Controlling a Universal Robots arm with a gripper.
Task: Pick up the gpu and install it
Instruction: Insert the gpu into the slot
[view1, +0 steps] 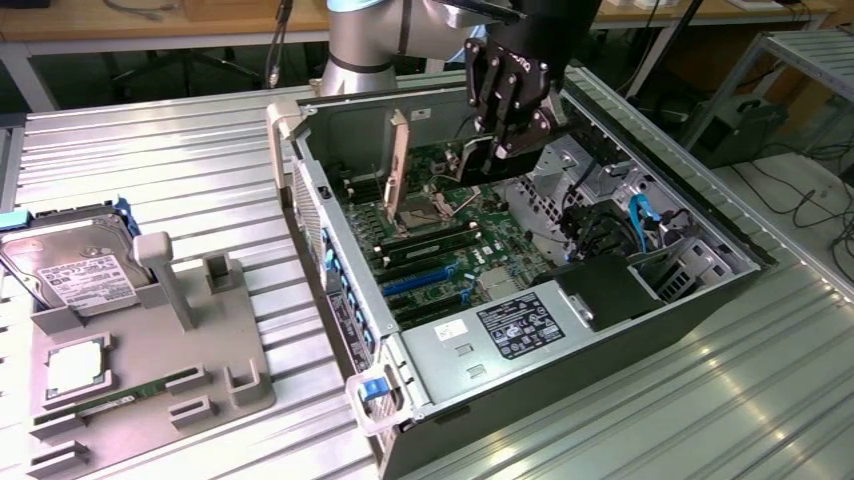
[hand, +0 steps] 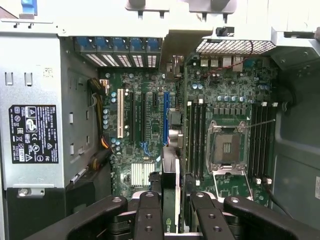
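My gripper (view1: 501, 150) hangs over the open computer case (view1: 334, 300), shut on the gpu (view1: 470, 162). The card stands on edge between the fingers. Its pale metal bracket (view1: 398, 170) points down toward the motherboard (view1: 501, 235) on the case's slot side. In the wrist view the gpu (hand: 171, 200) runs edge-on between the black fingers (hand: 149, 215), above the board and about in line with the blue expansion slot (hand: 165, 117). The card is above the board, not seated in a slot.
Inside the case are the CPU socket (hand: 227, 147), memory slots (hand: 197, 140), a white slot (hand: 120, 115) and the labelled power supply (view1: 521, 325). At the exterior view's left, a grey fixture (view1: 200, 340) holds a hard drive (view1: 74, 270), a processor (view1: 74, 365) and a memory stick (view1: 120, 400).
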